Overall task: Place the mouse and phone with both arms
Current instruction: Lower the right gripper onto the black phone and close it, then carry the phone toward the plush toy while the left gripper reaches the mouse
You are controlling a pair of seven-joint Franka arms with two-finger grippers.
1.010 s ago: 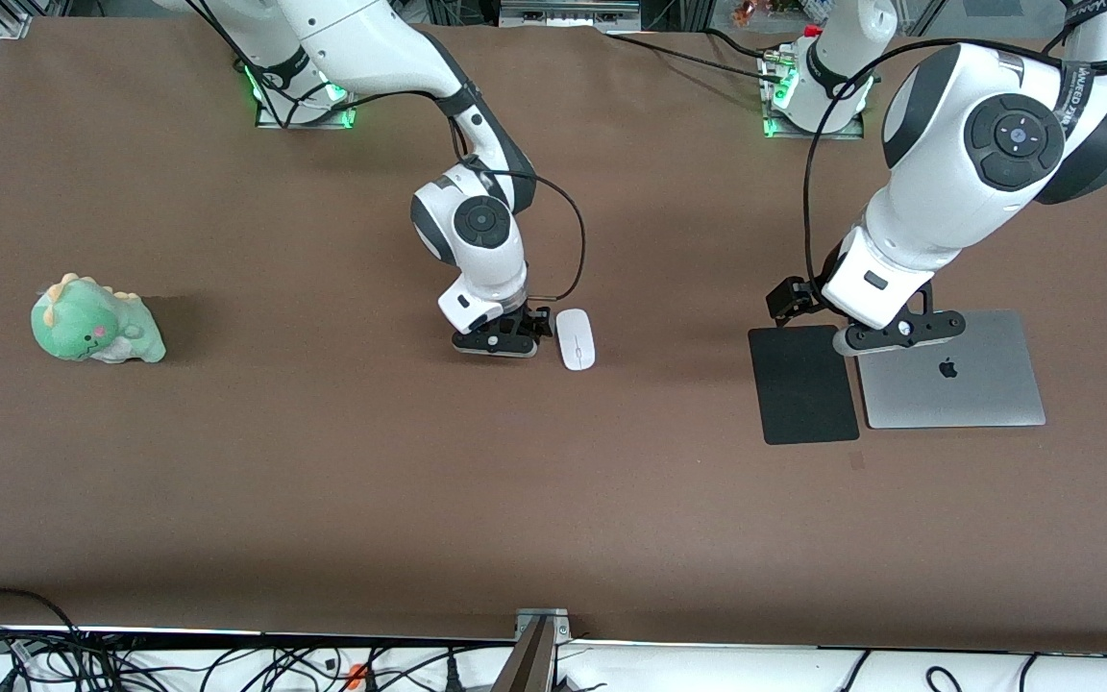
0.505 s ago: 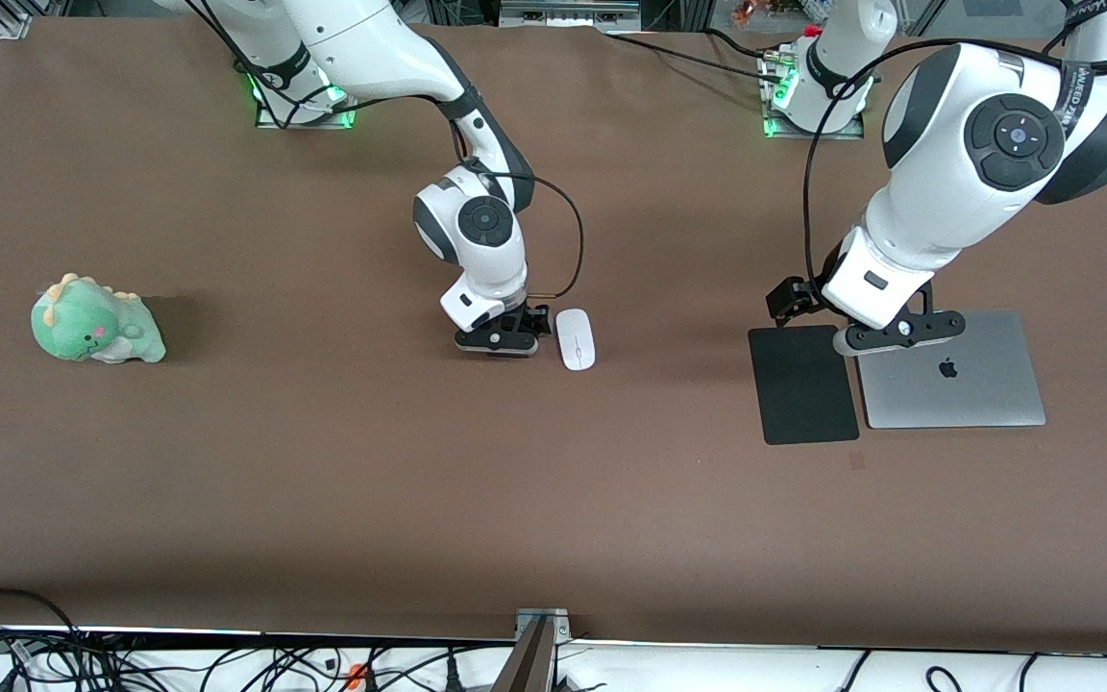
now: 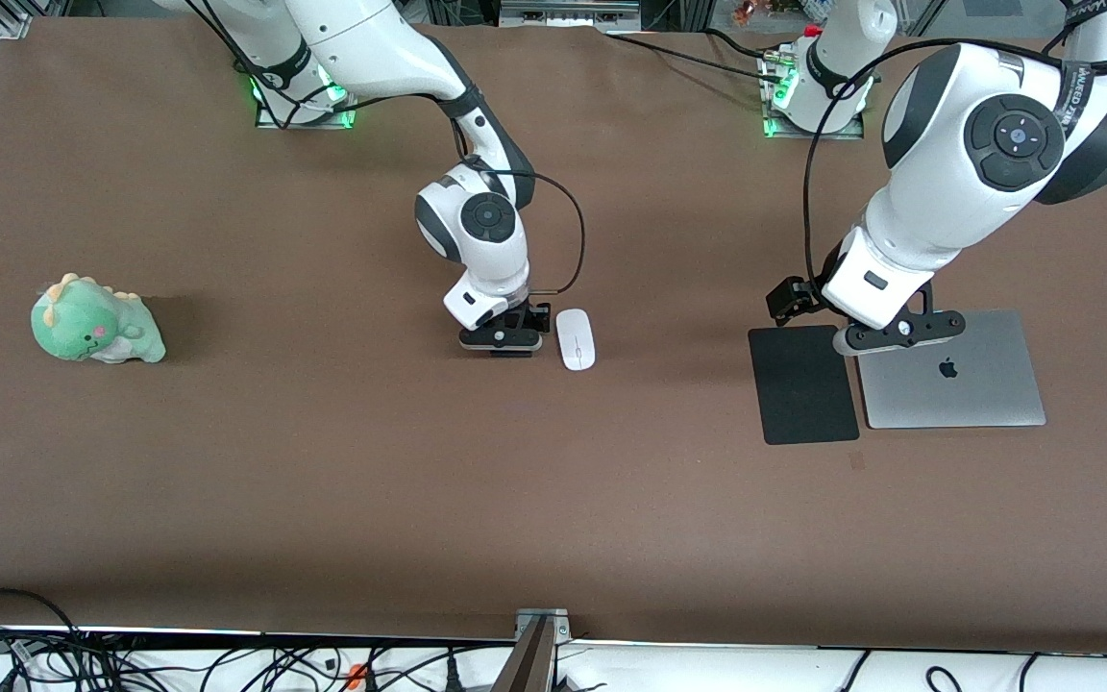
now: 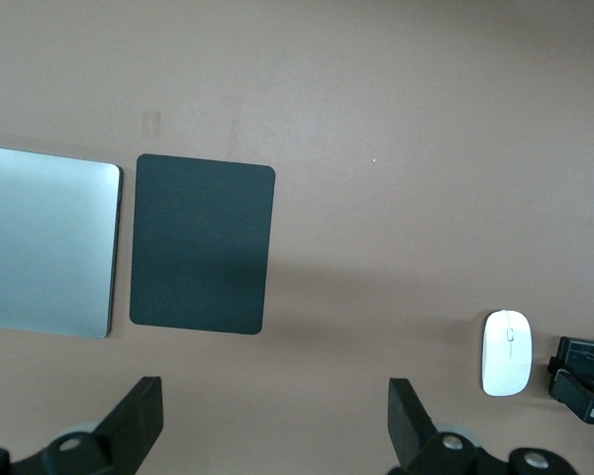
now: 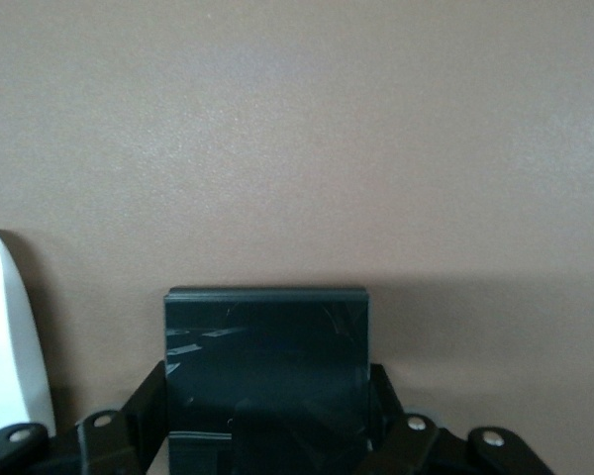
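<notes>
Just beside the mouse (image 3: pixel 575 338), on its side toward the right arm's end of the table (image 3: pixel 323 481), the right gripper (image 3: pixel 504 338) is down low at the brown surface with its fingers (image 5: pixel 129 435) closed on the phone (image 5: pixel 267 381), a black slab that the right wrist view shows clamped between them and standing out ahead of them. The mouse itself lies flat on the table, white and free of any grip, and its edge shows beside the phone in the right wrist view (image 5: pixel 10 332). Well apart from the mouse, toward the left arm's end of the table, a flat black mat (image 3: pixel 802 383) lies just beside a closed silver laptop (image 3: pixel 952 375). The left gripper (image 4: pixel 277 421) hangs over the mat's edge farthest from the front camera, its fingers (image 4: pixel 139 416) spread wide with nothing between them. Well apart from the mouse toward the right arm's end sits a green plush dinosaur (image 3: pixel 92 322).
</notes>
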